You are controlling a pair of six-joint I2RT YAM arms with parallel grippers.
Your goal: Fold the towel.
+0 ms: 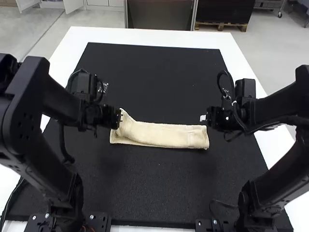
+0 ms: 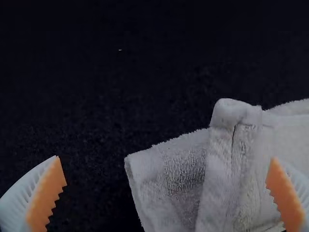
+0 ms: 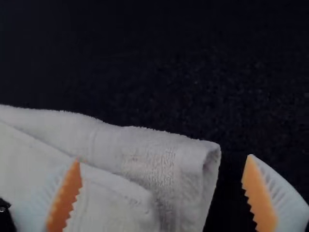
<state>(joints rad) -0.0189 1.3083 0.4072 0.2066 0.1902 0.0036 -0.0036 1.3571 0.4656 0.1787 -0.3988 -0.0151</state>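
Observation:
The cream towel (image 1: pixel 161 135) lies as a long folded strip across the middle of the black mat, its left end raised a little and rumpled. At that left end is my left gripper (image 1: pixel 119 119); my right gripper (image 1: pixel 204 118) is at the strip's right end, by the far corner. In the left wrist view the left gripper (image 2: pixel 166 186) stands open, with a folded towel corner (image 2: pixel 236 140) between and below its fingers. Open too is the right gripper (image 3: pixel 161 193) in the right wrist view, with the towel's layered end (image 3: pixel 183 164) between its spread fingers.
The black mat (image 1: pixel 159 188) covers most of the white table (image 1: pixel 145 36), whose edge shows around it. Both arms reach inward over the mat from the two sides.

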